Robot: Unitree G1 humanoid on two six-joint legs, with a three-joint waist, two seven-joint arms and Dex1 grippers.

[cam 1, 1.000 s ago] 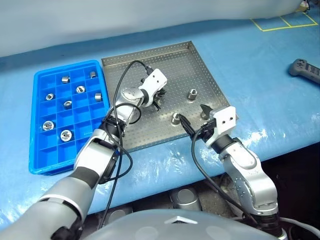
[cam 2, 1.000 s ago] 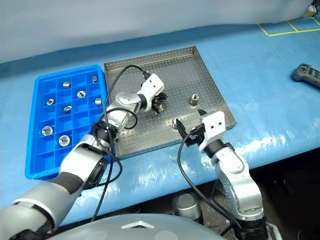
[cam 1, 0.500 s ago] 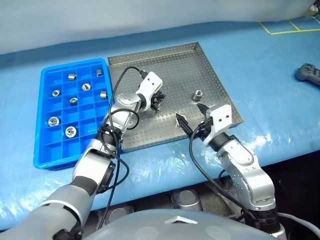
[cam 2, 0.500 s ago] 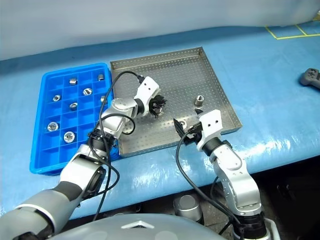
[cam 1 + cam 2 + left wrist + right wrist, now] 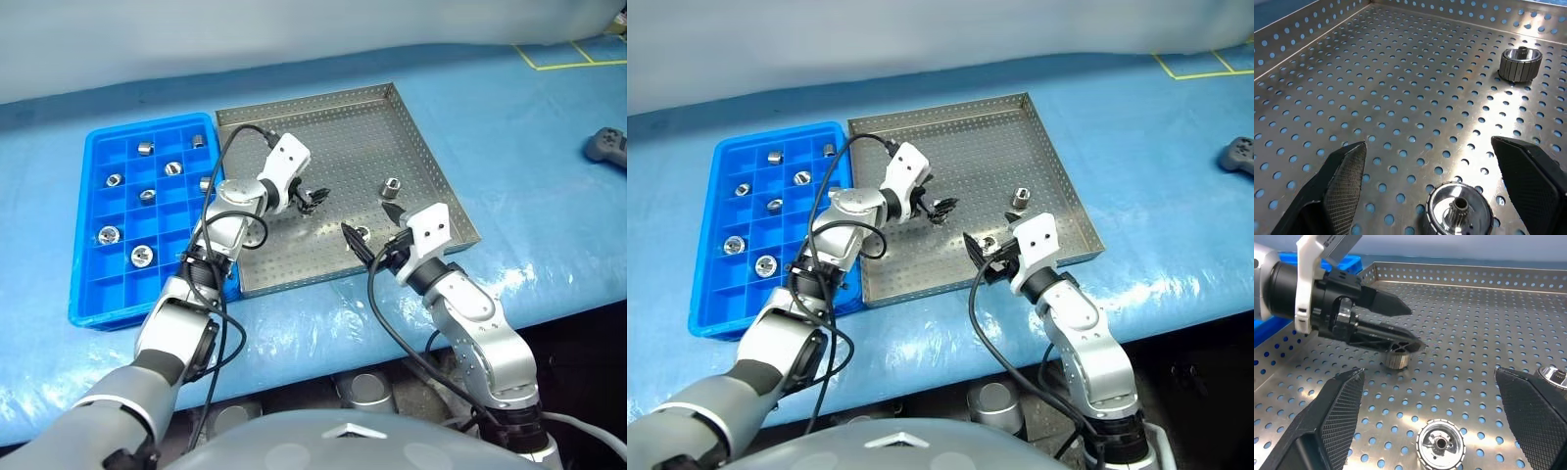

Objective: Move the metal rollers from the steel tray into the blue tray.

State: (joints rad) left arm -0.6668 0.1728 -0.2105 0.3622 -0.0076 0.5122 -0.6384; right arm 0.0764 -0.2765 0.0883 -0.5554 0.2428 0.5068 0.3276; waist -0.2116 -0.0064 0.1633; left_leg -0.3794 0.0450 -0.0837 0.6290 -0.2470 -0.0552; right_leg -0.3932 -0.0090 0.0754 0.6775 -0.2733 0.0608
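The steel tray [image 5: 343, 137] lies in the middle of the table, and the blue tray [image 5: 98, 299] sits against its left side. Several metal rollers [image 5: 141, 256] rest in the blue tray's compartments. My left gripper [image 5: 312, 197] is open, low over the steel tray's floor. A roller [image 5: 1459, 215] stands between and just below its fingers, untouched. My right gripper [image 5: 372, 227] is open near the tray's front edge and straddles another roller [image 5: 1440, 445]. A third roller [image 5: 390, 186] stands further back on the right.
A grey hand controller [image 5: 607, 145] lies on the blue table cover at the far right. Yellow tape lines [image 5: 568, 54] mark the back right corner. The table's front edge runs just below the steel tray.
My left gripper has gone from shut to open above the roller on the steel tray and has drawn back slightly. The camera view has shifted. The right arm has moved slightly left.
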